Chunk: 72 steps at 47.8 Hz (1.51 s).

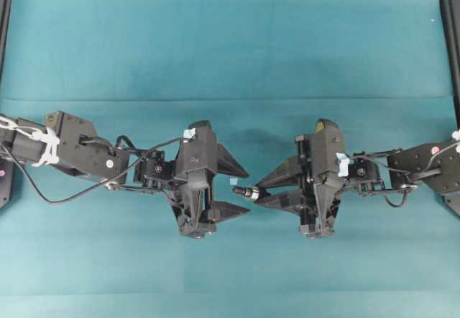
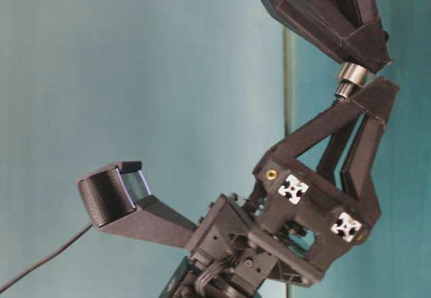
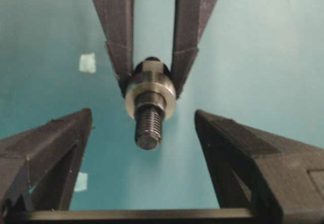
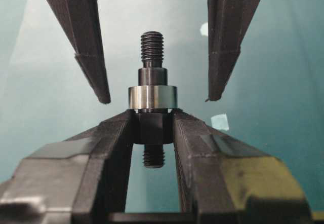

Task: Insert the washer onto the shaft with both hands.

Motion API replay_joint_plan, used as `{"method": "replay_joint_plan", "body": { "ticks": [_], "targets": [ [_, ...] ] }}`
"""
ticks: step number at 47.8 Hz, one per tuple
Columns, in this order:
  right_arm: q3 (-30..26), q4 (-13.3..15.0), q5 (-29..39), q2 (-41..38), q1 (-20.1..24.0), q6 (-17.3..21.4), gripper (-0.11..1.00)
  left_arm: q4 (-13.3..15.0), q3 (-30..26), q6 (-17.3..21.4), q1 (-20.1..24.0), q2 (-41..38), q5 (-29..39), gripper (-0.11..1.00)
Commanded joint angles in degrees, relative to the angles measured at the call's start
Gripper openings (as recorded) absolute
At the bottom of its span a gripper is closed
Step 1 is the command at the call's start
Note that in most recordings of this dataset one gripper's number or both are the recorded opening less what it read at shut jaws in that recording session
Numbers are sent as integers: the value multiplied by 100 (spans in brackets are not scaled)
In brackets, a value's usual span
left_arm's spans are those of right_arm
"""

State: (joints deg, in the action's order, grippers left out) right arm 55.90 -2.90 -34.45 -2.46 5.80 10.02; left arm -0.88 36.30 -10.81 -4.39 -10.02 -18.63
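Note:
The shaft [image 4: 152, 49], dark and threaded at both ends, is clamped at its thick collar by my right gripper [image 4: 153, 115], which is shut on it. The silver washer [image 4: 152, 97] sits on the shaft, right against that gripper's fingertips. My left gripper [image 3: 143, 113] stands wide open, one finger on either side of the shaft's threaded end [image 3: 148, 127], touching neither it nor the washer [image 3: 168, 96]. In the overhead view, the left gripper [image 1: 249, 191] faces the right gripper [image 1: 257, 192] mid-table, with the shaft [image 1: 241, 190] between them, above the cloth.
A teal cloth [image 1: 230, 52] covers the table. Small white tape bits [image 3: 87, 63] lie on it under the grippers, one also in the right wrist view [image 4: 219, 121]. Black frame rails [image 1: 451, 44] run along the left and right edges.

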Motion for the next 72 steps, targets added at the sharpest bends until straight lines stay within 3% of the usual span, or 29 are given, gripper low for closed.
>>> {"method": "replay_joint_plan", "body": {
  "ticks": [1,27,46,72],
  "targets": [
    [-62,0,-35,53,0,44,0,0,18,18,-18,229,62,88],
    [-88,-9,70,35,0,44,0,0,896,483,-18,1863,967,88],
    [-79,-9,70,26,-9,44,0,0,1749,483,-18,3103,1318,87],
    [-97,-9,70,26,0,44,0,0,1925,483,-18,3366,1485,87]
  ]
}}
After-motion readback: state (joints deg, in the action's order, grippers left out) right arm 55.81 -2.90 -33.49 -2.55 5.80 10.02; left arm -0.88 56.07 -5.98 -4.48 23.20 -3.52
